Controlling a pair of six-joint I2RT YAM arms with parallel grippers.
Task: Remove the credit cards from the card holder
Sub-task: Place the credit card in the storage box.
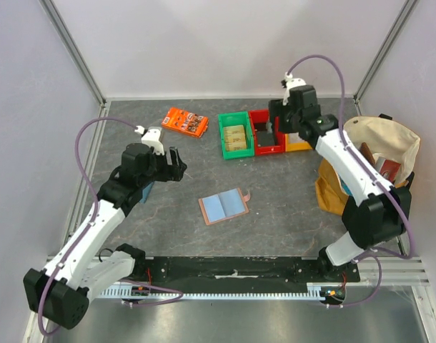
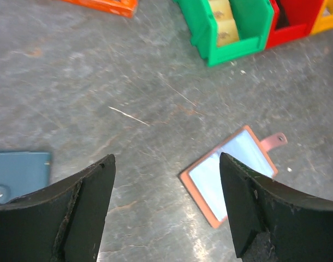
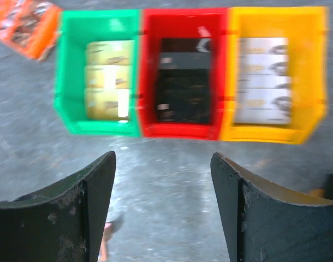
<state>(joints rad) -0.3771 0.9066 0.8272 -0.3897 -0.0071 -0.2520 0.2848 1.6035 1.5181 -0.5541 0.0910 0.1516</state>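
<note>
The card holder (image 1: pixel 224 206) lies open and flat mid-table, salmon pink with a light blue lining, its snap tab pointing right. No card shows on it. In the left wrist view the card holder (image 2: pixel 210 177) lies just past my right fingertip, partly hidden by it. My left gripper (image 1: pixel 176 164) is open and empty, up and to the left of the holder; it shows open in its own view (image 2: pixel 166 164). My right gripper (image 1: pixel 286 118) hangs open and empty over the bins at the back; it shows open in its own view (image 3: pixel 162 158).
A green bin (image 1: pixel 224 136), red bin (image 1: pixel 268 150) and yellow bin (image 1: pixel 298 146) stand in a row at the back, each holding stacked flat cards. An orange packet (image 1: pixel 186 122) lies back left. A teal pouch (image 2: pixel 22 169) lies under my left arm. A tan bag (image 1: pixel 382 153) stands right.
</note>
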